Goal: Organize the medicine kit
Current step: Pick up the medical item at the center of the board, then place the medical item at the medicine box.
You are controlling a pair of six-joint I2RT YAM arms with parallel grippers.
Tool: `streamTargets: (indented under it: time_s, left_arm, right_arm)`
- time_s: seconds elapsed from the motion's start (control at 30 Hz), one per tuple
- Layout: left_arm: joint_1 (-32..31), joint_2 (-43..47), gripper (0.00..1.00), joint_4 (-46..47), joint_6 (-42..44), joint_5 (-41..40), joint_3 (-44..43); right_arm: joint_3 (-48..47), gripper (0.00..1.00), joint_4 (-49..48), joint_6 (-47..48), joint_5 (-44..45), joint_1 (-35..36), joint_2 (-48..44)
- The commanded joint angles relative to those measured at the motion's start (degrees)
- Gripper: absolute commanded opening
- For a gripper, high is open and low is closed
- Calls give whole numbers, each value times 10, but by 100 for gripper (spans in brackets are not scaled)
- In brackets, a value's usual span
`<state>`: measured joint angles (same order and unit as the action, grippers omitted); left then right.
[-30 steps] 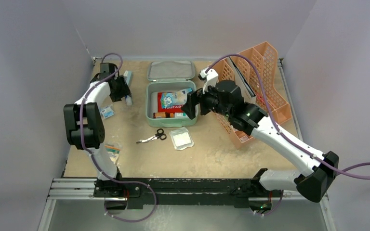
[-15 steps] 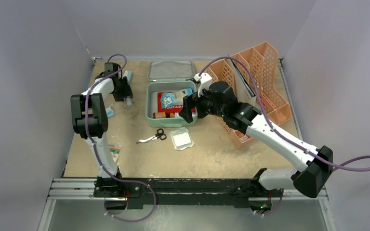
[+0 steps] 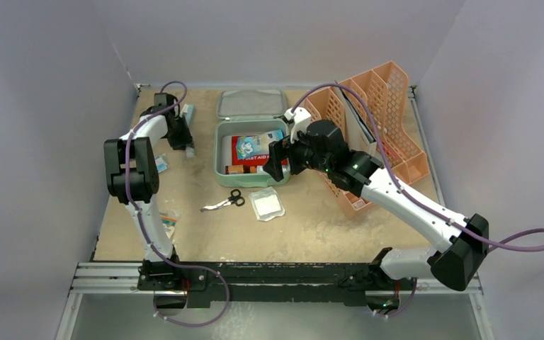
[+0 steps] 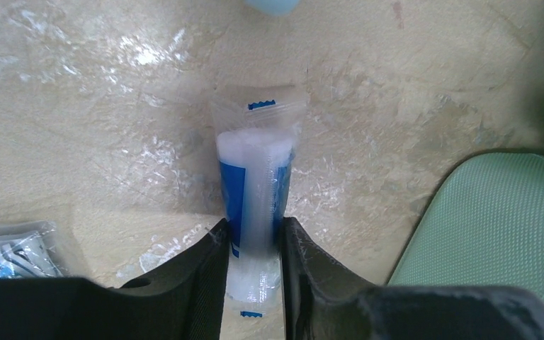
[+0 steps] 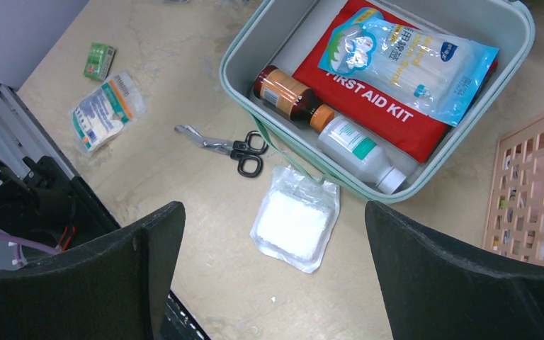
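Beige bench: the medicine kit sits open at centre, lid at 12 o'clock. Left jaws pinch a bagged tube at its 10 o'clock; right jaws gape empty over its 3 o'clock rim. The slick bag may slip out. Open bench at 9; rack crowds 3.

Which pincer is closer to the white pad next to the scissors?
Right. The right pincer hangs open over the box, just behind the pad; the left pincer is far left, gripping a packet.
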<state>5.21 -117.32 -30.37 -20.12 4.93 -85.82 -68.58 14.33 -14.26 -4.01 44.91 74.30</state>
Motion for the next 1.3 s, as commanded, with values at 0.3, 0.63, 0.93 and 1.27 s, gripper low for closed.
streamTargets:
  time_s: [0.3, 0.63, 0.93, 1.27]
  left_arm:
    - [-2, 92, 25, -36, -21, 58, 4]
    - [-84, 212, 25, -12, -56, 55, 39]
    - [-196, 189, 24, 19, -68, 5, 45]
    - [-213, 120, 23, 24, -59, -67, 37]
  right_arm:
    - [1, 99, -19, 2, -1, 2, -14]
    - [5, 99, -26, 2, 21, 2, -28]
    - [19, 99, -40, 3, 30, 2, -40]
    - [4, 99, -16, 15, 13, 2, -28]
